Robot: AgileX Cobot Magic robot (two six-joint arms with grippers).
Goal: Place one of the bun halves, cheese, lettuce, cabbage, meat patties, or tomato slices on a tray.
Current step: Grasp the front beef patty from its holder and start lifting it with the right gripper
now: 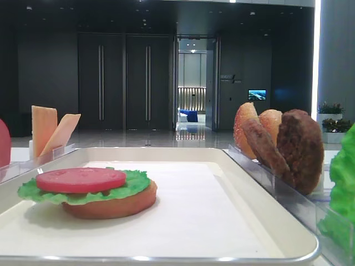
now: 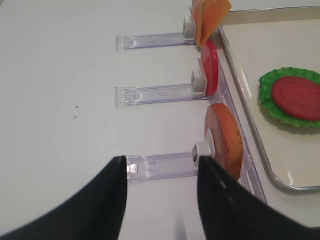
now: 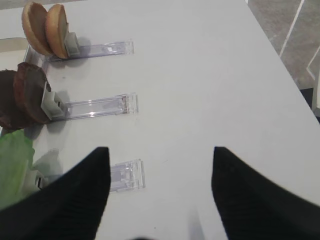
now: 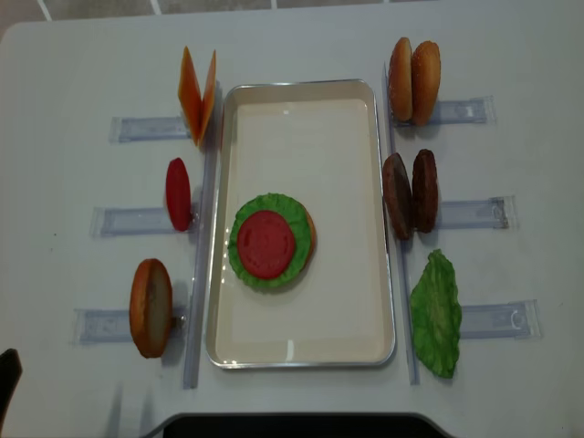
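On the cream tray (image 4: 301,137) lies a bun half (image 1: 111,206) topped with lettuce (image 4: 243,265) and a tomato slice (image 4: 267,244). Upright in racks on the left are cheese (image 4: 196,96), a tomato slice (image 2: 210,70) and a bun half (image 2: 225,142). On the right are two bun halves (image 3: 47,27), two meat patties (image 3: 25,95) and lettuce (image 4: 436,315). Cabbage is out of view. My left gripper (image 2: 161,165) is open over the bun rack's outer end. My right gripper (image 3: 160,152) is open above bare table beside the lettuce rack. Neither holds anything.
Clear plastic racks (image 4: 470,212) run outward from both long sides of the tray. The table's right edge (image 3: 280,55) shows in the right wrist view, with floor beyond. A dark strip (image 4: 292,424) lies along the table's near edge.
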